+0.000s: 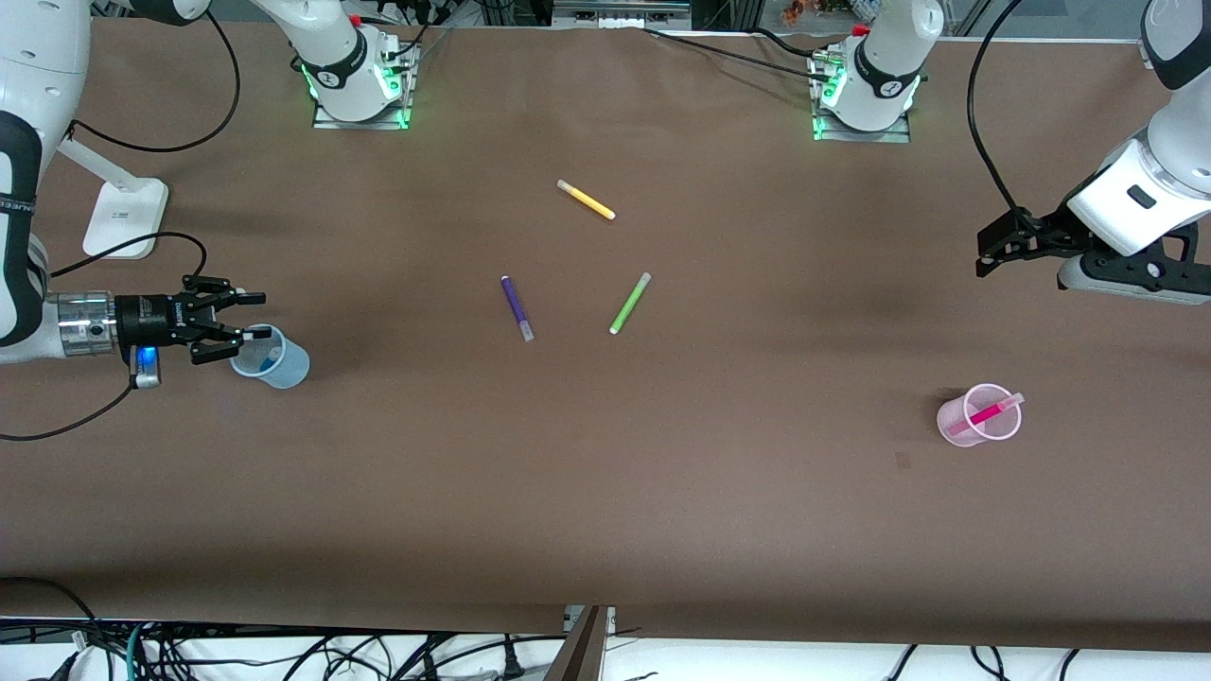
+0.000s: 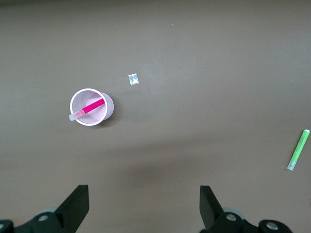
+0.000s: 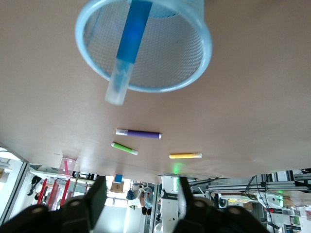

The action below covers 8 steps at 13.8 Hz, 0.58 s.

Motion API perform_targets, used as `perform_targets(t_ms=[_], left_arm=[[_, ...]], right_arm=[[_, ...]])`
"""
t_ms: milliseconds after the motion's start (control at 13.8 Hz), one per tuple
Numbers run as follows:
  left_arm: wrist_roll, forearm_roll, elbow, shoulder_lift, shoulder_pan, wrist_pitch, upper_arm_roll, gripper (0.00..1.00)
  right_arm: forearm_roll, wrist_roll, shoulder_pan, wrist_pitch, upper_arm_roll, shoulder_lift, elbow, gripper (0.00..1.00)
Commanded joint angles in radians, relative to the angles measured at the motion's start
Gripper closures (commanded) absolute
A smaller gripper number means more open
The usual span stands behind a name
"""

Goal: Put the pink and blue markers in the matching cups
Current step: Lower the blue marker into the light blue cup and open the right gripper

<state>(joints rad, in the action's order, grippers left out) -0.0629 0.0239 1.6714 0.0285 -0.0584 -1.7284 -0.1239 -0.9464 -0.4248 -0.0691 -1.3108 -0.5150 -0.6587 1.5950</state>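
Magenta-pink marker (image 1: 984, 414) leans in pale pink translucent cup (image 1: 954, 423); bright blue marker (image 3: 127, 41) in pale blue translucent cup (image 1: 288, 364). Right gripper (image 1: 248, 317) over blue cup rim, fingers apart, empty. Left gripper (image 1: 984, 253) waits above tabletop (image 1: 662, 473), fingers apart.

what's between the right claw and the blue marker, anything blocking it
Nothing visible does. The blue marker already stands in the blue cup, and the right claw is open beside the cup's rim. The pink marker is in the pink cup; the left claw is open above bare table.
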Motion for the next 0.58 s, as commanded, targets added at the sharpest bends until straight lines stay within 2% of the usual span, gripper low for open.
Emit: perform_targets(t_ms=[0, 218, 508], left_arm=[[-0.023, 0.025, 0.001, -0.015, -0.011, 0.006, -0.003, 0.00], [-0.023, 0.025, 0.002, -0.015, -0.009, 0.007, -0.005, 0.00], [-0.022, 0.025, 0.001, -0.015, -0.011, 0.007, -0.005, 0.00]], right_arm=[[0.026, 0.000, 0.015, 0.071, 0.009, -0.013, -0.104, 0.00], [0.110, 0.011, 0.008, 0.126, 0.012, -0.013, -0.223, 0.00], [0.302, 0.199, -0.034, 0.162, 0.012, -0.001, -0.352, 0.00]])
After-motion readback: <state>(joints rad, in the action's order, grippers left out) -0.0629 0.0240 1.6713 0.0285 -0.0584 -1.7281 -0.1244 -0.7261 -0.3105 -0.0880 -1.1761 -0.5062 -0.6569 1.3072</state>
